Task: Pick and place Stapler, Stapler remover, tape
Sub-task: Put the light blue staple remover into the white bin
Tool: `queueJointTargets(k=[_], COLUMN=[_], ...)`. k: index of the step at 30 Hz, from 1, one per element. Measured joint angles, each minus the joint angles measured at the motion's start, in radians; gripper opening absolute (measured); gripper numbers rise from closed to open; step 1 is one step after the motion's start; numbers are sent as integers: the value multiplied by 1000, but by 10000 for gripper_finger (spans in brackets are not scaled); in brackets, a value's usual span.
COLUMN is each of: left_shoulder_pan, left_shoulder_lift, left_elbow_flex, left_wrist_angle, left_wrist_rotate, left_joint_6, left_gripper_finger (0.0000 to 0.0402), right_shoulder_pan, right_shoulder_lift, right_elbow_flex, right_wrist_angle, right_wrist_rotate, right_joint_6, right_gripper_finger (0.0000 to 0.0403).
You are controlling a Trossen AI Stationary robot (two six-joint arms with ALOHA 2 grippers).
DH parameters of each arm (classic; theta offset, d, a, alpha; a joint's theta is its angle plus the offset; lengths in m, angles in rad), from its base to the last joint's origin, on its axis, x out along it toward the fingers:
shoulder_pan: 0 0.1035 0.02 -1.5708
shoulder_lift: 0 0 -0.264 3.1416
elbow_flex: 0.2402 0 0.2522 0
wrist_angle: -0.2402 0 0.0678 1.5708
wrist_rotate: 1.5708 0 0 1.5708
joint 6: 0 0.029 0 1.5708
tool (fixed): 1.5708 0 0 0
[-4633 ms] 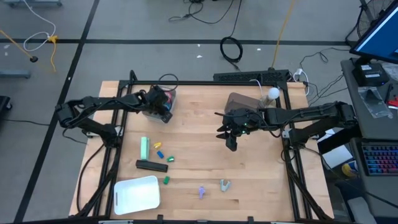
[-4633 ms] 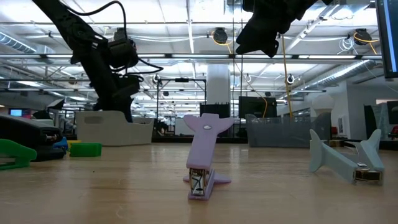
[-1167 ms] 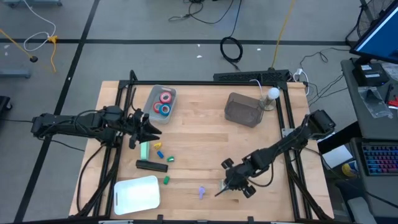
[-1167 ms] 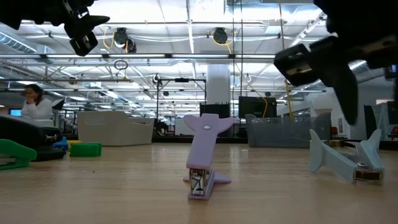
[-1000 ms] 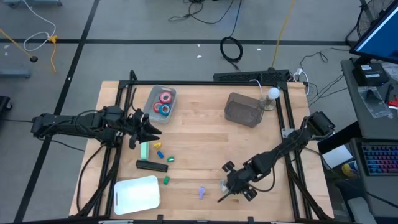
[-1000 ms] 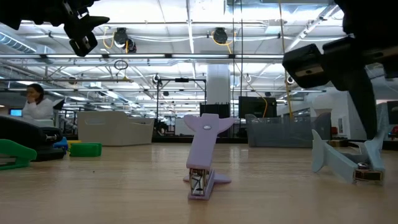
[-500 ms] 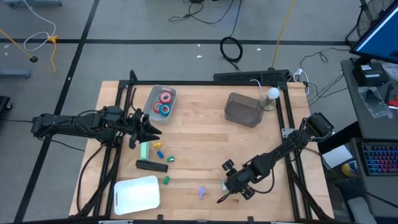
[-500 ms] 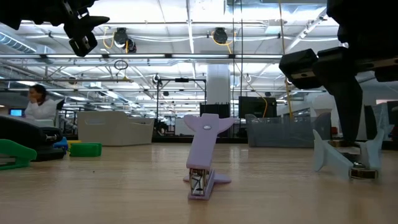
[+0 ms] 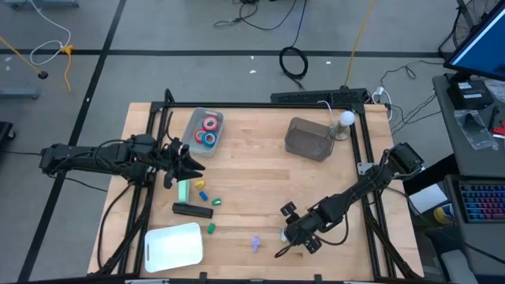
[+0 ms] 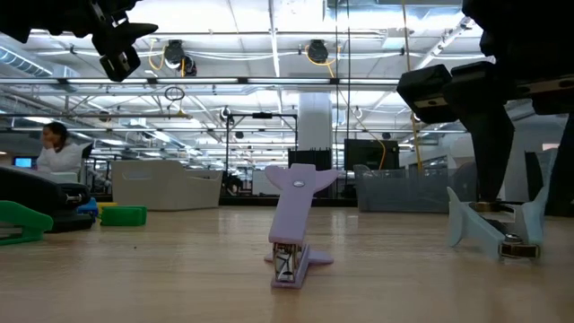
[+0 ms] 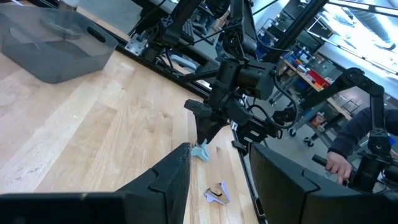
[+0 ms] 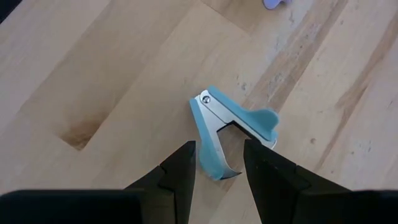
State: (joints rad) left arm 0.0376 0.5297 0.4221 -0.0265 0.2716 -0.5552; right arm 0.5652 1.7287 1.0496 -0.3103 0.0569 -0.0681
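Note:
My right gripper stands open near the table's front edge, slanting down over a pale blue staple remover that lies flat on the wood. Its two fingers stand on either side of the remover's claw end. I cannot tell whether they touch it. A purple staple remover stands on one of its handles to the left. A black stapler and a green stapler lie at the left. Red and blue tape rolls sit in a clear tub. My left gripper hovers open and empty above the green stapler.
A white tray lies at the near left corner. A grey see-through bin stands at the far right. Small yellow, blue and green bits lie beside the staplers. People show in the room beyond the table.
My right gripper has tipped a little and sunk, and its fingers have come down on either side of the pale blue staple remover. Its opening looks the same.

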Motion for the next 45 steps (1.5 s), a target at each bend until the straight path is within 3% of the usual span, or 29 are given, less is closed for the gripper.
queueJointTargets(k=[6,16,37,45], left_shoulder_pan=[0,0,0,0], left_shoulder_lift=[0,0,0,0], left_elbow_flex=[0,0,0,0], left_wrist_angle=[0,0,0,2], left_wrist_rotate=[0,0,-1,-12], left_joint_6=[0,0,0,0], left_gripper_finger=[168,168,168,168], right_shoulder_pan=[0,0,0,-3], right_shoulder_lift=[0,-1,-2,-2], right_elbow_flex=[0,0,0,0], right_wrist_angle=[0,0,-5,-6], right_wrist_rotate=[13,22,27,52], right_joint_6=[0,-7,-1,50], right_gripper_finger=[123,72,6,2])
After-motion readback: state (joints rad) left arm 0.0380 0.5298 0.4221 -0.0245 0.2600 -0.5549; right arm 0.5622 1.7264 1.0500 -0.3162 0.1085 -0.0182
